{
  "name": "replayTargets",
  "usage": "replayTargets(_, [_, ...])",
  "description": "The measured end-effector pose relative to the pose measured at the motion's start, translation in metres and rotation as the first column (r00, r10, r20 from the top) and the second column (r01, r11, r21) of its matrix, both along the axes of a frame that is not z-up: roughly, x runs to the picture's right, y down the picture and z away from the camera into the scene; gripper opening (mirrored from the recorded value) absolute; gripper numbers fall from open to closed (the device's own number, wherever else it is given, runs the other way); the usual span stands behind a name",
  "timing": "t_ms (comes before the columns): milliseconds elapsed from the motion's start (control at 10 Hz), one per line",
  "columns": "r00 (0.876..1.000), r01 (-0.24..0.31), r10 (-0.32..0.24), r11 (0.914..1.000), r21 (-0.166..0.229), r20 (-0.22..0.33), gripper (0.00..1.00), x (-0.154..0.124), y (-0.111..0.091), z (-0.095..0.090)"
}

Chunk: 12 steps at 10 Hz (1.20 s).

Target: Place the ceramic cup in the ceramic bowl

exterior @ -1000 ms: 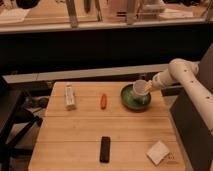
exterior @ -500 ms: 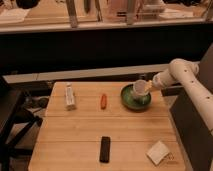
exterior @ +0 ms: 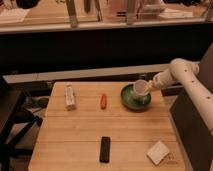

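Observation:
A green ceramic bowl (exterior: 131, 100) sits on the wooden table (exterior: 90, 132) at the far right. A white ceramic cup (exterior: 140, 88) is upright over the bowl's right half, mouth facing up. My gripper (exterior: 149, 85) comes in from the right at the end of the white arm (exterior: 182, 70) and is at the cup's right side, touching it. I cannot tell whether the cup rests on the bowl.
A white packet (exterior: 70, 97) lies at the table's far left, an orange carrot-like object (exterior: 103, 101) in the middle, a black remote-like bar (exterior: 105, 148) near the front, and a white sponge-like pad (exterior: 158, 152) at the front right. A dark chair (exterior: 12, 120) stands left.

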State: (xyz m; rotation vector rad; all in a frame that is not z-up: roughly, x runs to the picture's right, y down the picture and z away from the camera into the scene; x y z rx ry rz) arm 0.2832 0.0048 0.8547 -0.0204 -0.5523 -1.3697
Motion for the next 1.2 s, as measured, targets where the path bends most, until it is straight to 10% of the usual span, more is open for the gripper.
replayTargets(500, [0.999,0.016,-0.019,0.9983,-0.057,-0.039,0.11,-0.003,0.011,0.014])
replayTargets(1200, [0.999,0.017,-0.020,0.9970,-0.075,-0.048,0.78,-0.005,0.015,0.018])
